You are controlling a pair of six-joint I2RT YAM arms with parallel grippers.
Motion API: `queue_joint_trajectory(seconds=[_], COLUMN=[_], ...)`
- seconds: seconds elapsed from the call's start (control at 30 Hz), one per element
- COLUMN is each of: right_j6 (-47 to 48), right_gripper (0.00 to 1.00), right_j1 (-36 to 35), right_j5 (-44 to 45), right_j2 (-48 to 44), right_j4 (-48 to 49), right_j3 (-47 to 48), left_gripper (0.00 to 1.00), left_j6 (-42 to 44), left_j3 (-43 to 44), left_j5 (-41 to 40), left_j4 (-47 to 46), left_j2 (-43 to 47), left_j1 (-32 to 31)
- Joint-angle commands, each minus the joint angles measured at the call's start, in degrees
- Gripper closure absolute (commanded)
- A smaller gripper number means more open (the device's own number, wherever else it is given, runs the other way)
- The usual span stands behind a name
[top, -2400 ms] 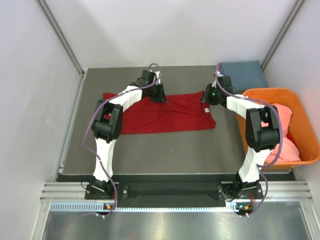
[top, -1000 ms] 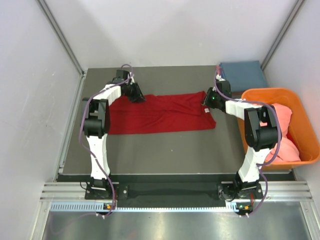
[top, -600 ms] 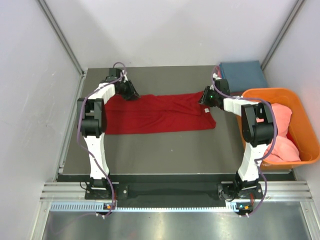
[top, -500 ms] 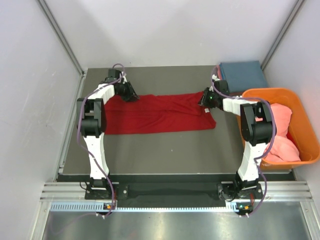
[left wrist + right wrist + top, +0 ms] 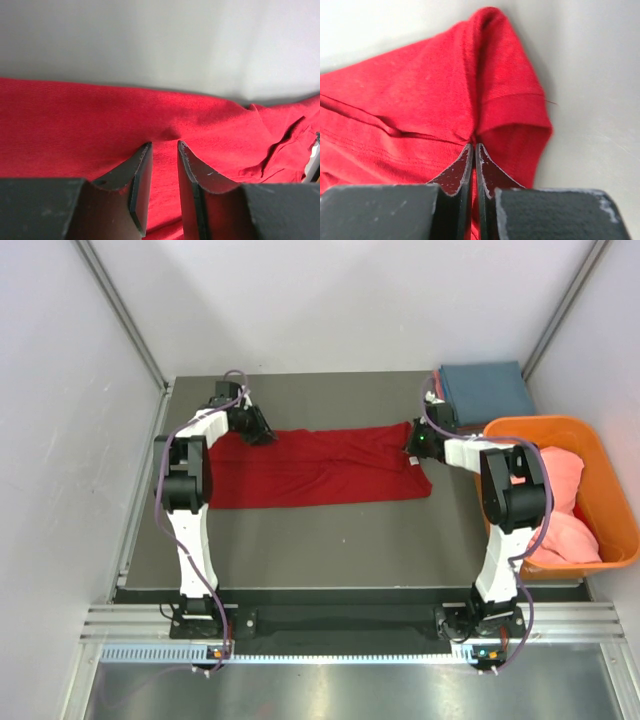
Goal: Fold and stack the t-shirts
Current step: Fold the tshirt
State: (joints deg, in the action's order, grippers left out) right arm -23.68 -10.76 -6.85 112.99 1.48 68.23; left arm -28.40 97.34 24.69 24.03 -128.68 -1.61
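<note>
The deep red t-shirt (image 5: 320, 468) lies stretched out as a long band across the middle of the dark table (image 5: 330, 550). My left gripper (image 5: 260, 429) is at its back left edge. In the left wrist view, the left gripper (image 5: 162, 145) has its jaws narrowly apart, just above the red cloth (image 5: 75, 125), holding nothing. My right gripper (image 5: 412, 442) is at the shirt's back right corner. In the right wrist view, the right gripper (image 5: 473, 146) is shut on the hemmed red edge (image 5: 420, 100). A folded blue t-shirt (image 5: 487, 390) lies at the back right. A salmon-pink t-shirt (image 5: 565, 502) is bundled in the tub.
The orange plastic tub (image 5: 598, 452) stands at the right edge of the table, close to my right arm. Grey walls and metal posts enclose the back and both sides. Bare table lies in front of the red shirt.
My left gripper has moved left along the back edge, and the band is no longer than before. My right gripper has stayed at the right corner. It shut in the last half second.
</note>
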Motion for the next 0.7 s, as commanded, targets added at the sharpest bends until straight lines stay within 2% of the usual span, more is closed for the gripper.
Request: queue_joint_trajectory(seconds=[0.0,0.1,0.33,0.5,0.67], right_j6=[-0.7,-1.6,-2.1,-2.2,-2.2], right_gripper=[1.0,0.99,0.9,0.86,0.83], right_j1=[-0.5,-0.5,-0.5,-0.5,-0.5], right_j5=[6.1,6.6,5.3,4.9,6.6], right_j2=[-4.5,-5.1,-5.3,-7.4,-4.0], right_j4=[2.9,3.4,2.9,-0.7,-0.5], right_j3=[-1.7,-2.7,-2.3,1.0,5.7], left_gripper=[0.67,0.68,0.67,0.67,0.68], left_j6=[0.6,0.2,0.2,0.6,0.6], left_j3=[-1.2,-1.5,-0.4,3.2,4.7], left_j5=[-3.1,-3.0,-1.7,-2.5,-3.7], left_j4=[-1.0,-1.2,-0.7,1.1,2.8], left_j2=[-1.0,-1.0,-0.6,-0.2,-1.0], left_j1=[1.2,1.2,1.2,2.7,3.1])
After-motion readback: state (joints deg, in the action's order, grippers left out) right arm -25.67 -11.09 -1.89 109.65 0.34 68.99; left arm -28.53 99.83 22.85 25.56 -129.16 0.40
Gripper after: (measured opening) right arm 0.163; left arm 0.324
